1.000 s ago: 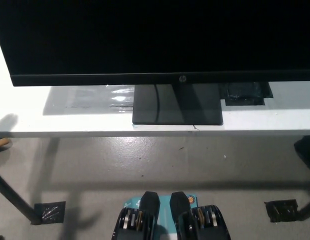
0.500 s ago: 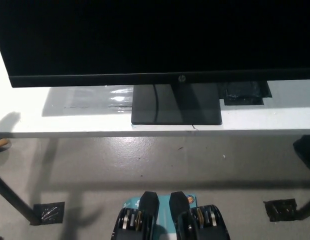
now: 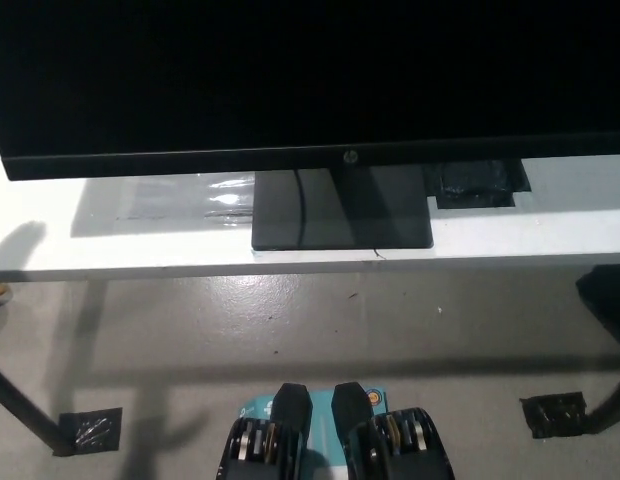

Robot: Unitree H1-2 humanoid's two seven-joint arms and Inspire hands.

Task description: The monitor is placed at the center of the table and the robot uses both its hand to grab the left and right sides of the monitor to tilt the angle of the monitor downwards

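Observation:
A large black monitor [image 3: 310, 80] with a dark screen fills the top of the head view. Its lower bezel runs across the picture with a small logo near the middle. It stands on a black rectangular base [image 3: 340, 210] on the white table [image 3: 140, 245], close to the table's front edge. Neither of my hands shows anywhere in the picture.
A clear plastic sheet [image 3: 170, 200] lies on the table left of the base. A black taped patch [image 3: 475, 185] sits right of the base. Below the table is grey floor with table legs [image 3: 25, 415] and black tape patches [image 3: 90, 428] at both lower corners.
The whole picture has shifted a little left and tilted, so the camera has moved. The monitor's lower bezel sits slightly lower at its left end and higher at its right end than before.

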